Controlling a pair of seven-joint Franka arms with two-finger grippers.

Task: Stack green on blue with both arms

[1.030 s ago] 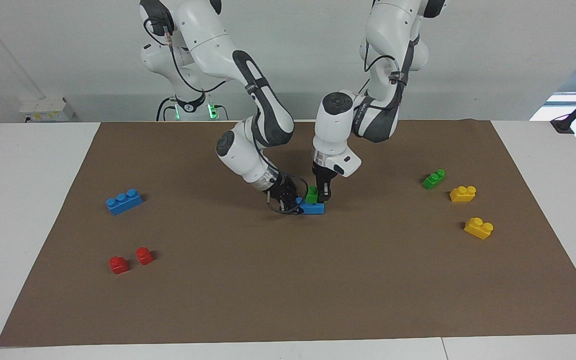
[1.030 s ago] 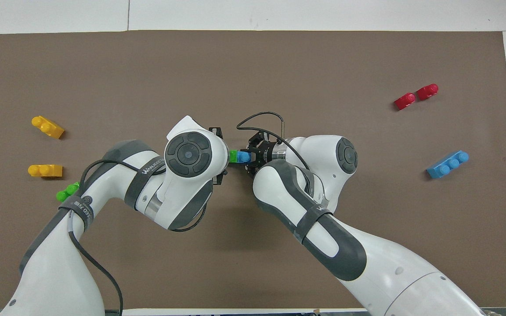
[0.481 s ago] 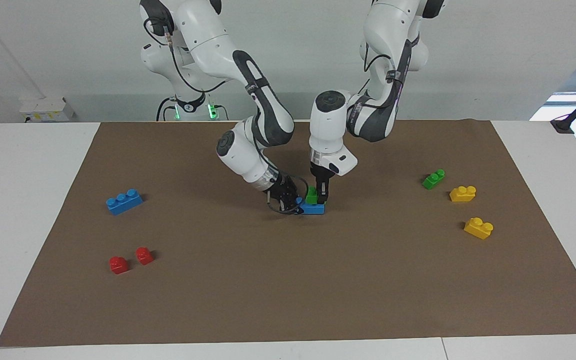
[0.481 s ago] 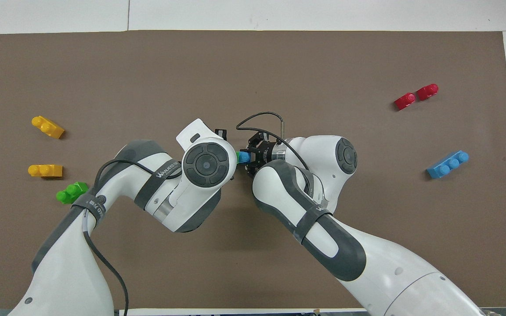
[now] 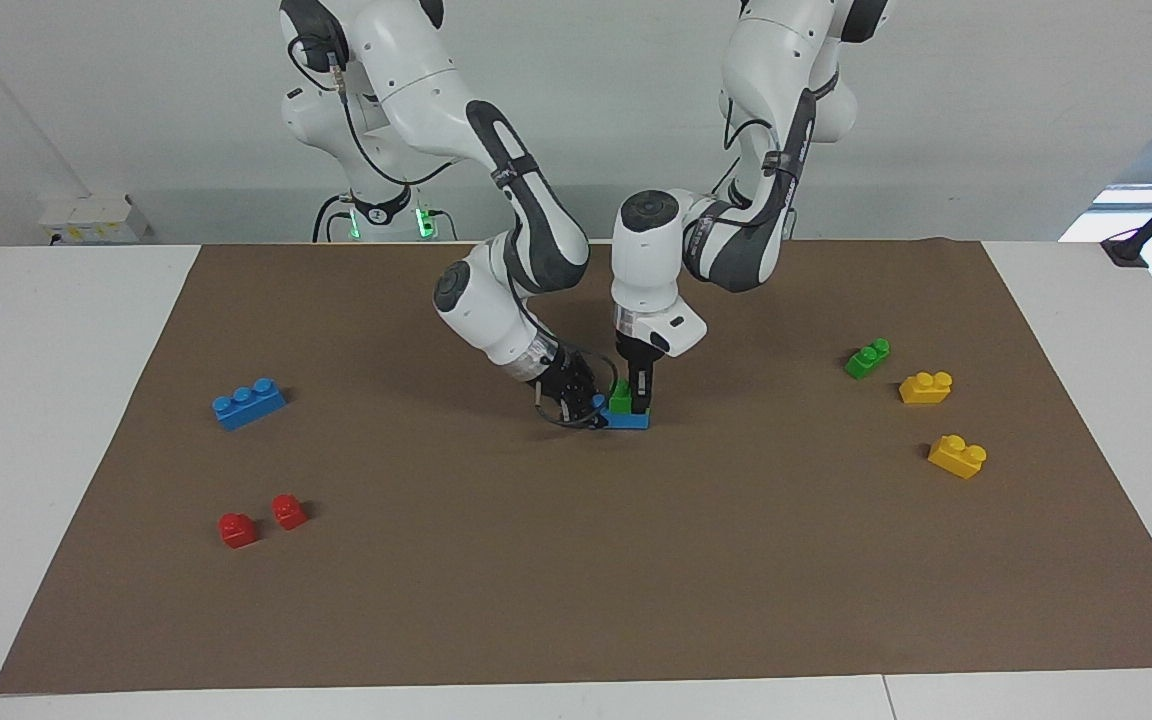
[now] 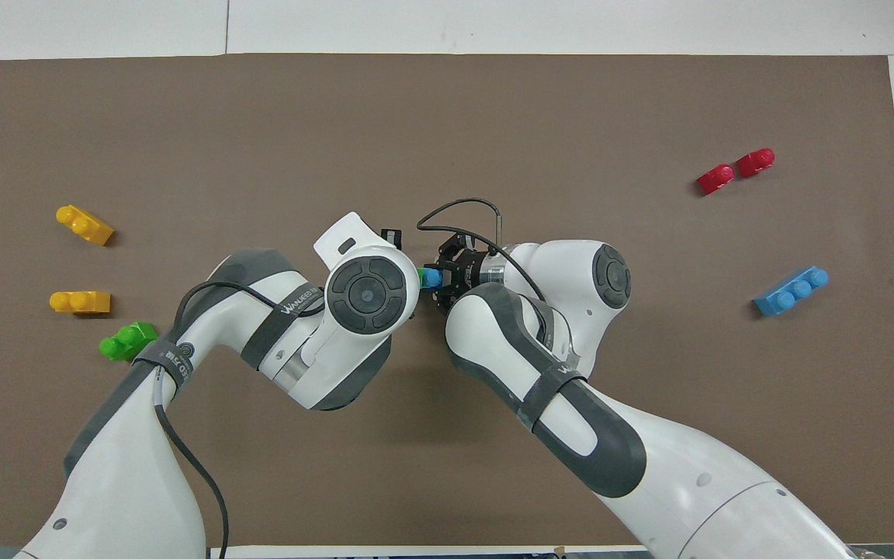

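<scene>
Brown surface (image 5: 436, 600): both arms meet at its middle. Left gripper (image 5: 633, 395) holds still, fingers clenched on the green brick (image 5: 621, 397), now seated on the blue brick (image 5: 628, 419). Right gripper (image 5: 576, 402) grasps the blue brick's end. Judgement: stack pressed home; release remains.

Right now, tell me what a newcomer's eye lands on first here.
Both arms meet at the middle of the brown mat, where a green brick sits on a blue brick. The left gripper is at the green one, the right gripper at the blue one's end.
</scene>
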